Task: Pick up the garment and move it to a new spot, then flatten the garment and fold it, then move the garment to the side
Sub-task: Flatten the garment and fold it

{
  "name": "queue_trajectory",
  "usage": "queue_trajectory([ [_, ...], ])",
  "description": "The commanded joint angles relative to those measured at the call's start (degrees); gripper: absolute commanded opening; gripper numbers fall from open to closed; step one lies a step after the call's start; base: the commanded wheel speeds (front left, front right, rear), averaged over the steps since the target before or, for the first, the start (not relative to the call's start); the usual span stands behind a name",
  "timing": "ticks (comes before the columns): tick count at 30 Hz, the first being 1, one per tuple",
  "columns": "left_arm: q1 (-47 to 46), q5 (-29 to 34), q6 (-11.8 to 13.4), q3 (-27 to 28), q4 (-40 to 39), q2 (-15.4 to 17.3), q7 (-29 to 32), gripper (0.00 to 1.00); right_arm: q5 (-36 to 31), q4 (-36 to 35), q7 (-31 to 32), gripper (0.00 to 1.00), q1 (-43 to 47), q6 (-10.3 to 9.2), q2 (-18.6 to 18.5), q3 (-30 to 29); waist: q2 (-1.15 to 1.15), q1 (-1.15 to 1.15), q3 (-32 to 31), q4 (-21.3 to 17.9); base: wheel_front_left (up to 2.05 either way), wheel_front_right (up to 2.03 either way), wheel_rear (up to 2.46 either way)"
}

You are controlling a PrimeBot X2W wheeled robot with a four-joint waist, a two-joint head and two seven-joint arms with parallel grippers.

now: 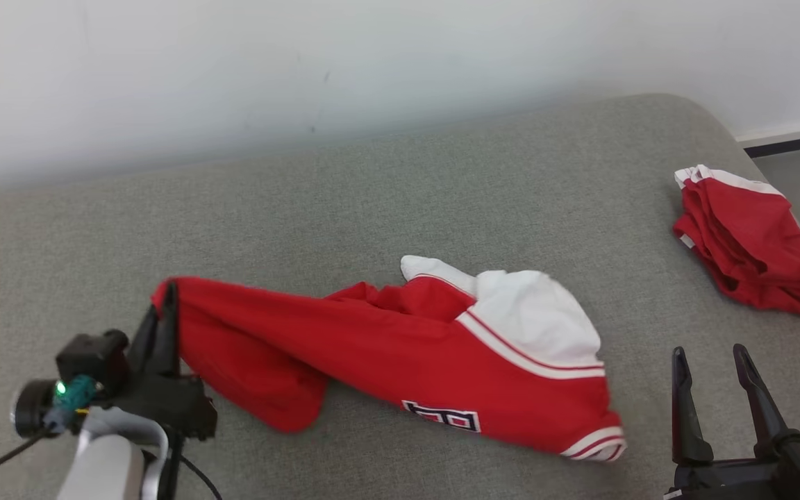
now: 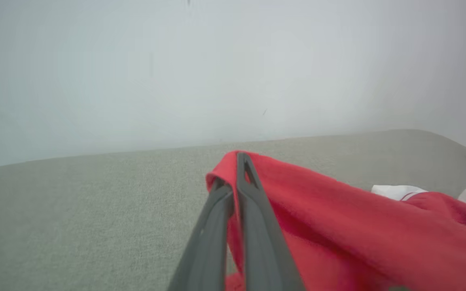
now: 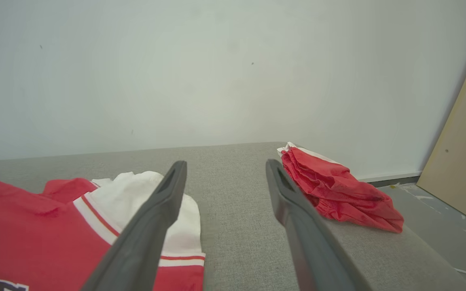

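Surface: grey woven cushion (image 1: 442, 180) with a rounded far right corner, backed by a plain white wall (image 1: 303, 62).
Beyond the right edge: grey floor (image 3: 439, 214), a dark skirting strip (image 1: 796, 142) at the foot of the wall, and a tan board (image 3: 463, 153) that leans in at the right of the right wrist view.
Garment: red garment (image 1: 372, 347) stretched left to right across the middle of the cushion, nearer the front edge than the back.
Garment details: a white panel (image 1: 532, 312) edged with red and white stripes sits at the right end. Dark and white lettering (image 1: 442, 417) shows near the front hem. A loose red fold sags toward the front edge, left of centre.
Left gripper: left gripper (image 1: 167, 305) is near the cushion's left front part. Its two dark fingers are pressed together on the garment's left end. In the left wrist view the red cloth is pinched between them and drawn up into a peak at the tips.
Right gripper: right gripper (image 1: 710, 351) is over the front right part of the cushion with its fingers spread wide and nothing between them. It is just to the right of the garment's striped end and not touching it.
Second garment: bunched red and white cloth (image 1: 747, 243) lies against the cushion's right edge, toward the far right corner. It is well apart from the garment and from both grippers.
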Motion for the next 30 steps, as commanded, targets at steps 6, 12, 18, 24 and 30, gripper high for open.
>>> queue_trajectory([
  [6,3.24,-0.50,0.58,0.32,0.32,0.90,1.95,0.00,0.03,0.01,-0.24,1.00,-0.10,-0.14,0.05,0.54,0.00,0.00,0.22,0.34,0.00,0.00,0.00],
  [12,12.02,-4.01,-0.22,1.03,0.06,0.27,3.58,0.00,0.11,-0.30,-0.25,1.00,0.62,-0.14,0.05,-0.40,0.00,0.00,0.59,0.92,0.00,0.00,0.00],
  [18,17.80,-5.68,0.10,1.39,-2.42,-0.48,3.62,0.00,-0.15,-0.18,-0.25,1.00,0.76,-0.14,0.05,-1.04,0.00,0.00,0.28,2.67,0.00,0.00,0.00],
  [24,20.14,-6.31,0.59,0.45,-4.26,-1.44,4.87,0.00,-0.50,0.07,-0.25,1.00,0.23,-0.14,0.05,-0.51,0.00,0.00,-0.19,4.39,0.00,0.00,0.00],
  [30,21.31,-7.32,1.63,0.90,-4.79,-2.19,4.44,1.00,-0.27,0.45,-0.25,1.00,0.43,-0.14,0.05,-0.25,0.00,0.00,-0.52,4.47,0.00,0.00,0.00],
])
